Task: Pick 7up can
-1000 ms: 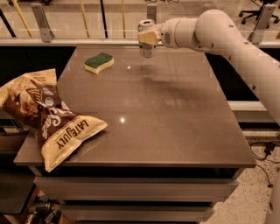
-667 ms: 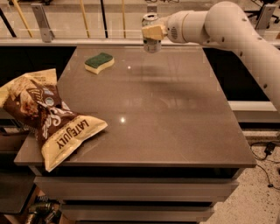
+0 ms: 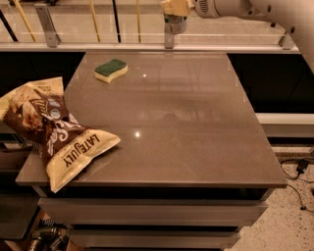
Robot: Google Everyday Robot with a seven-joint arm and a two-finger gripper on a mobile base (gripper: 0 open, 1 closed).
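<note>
The gripper (image 3: 175,9) is at the top edge of the view, above the far edge of the tabletop (image 3: 196,127). Its cream fingers are closed around the upper part of the can (image 3: 174,24). The can hangs upright beneath them, clear of the tabletop, with only its lower body showing below the fingers. It appears against the pale rail and post behind the table. The white arm (image 3: 255,7) reaches in from the upper right corner.

On the tabletop, a sponge (image 3: 111,70) with a green top and yellow base lies near the far left corner, well apart from the can. A brown and cream chip bag (image 3: 56,135) lies on its side at the near left, partly overhanging the left edge. A dark cable (image 3: 299,171) lies on the speckled floor at the right.
</note>
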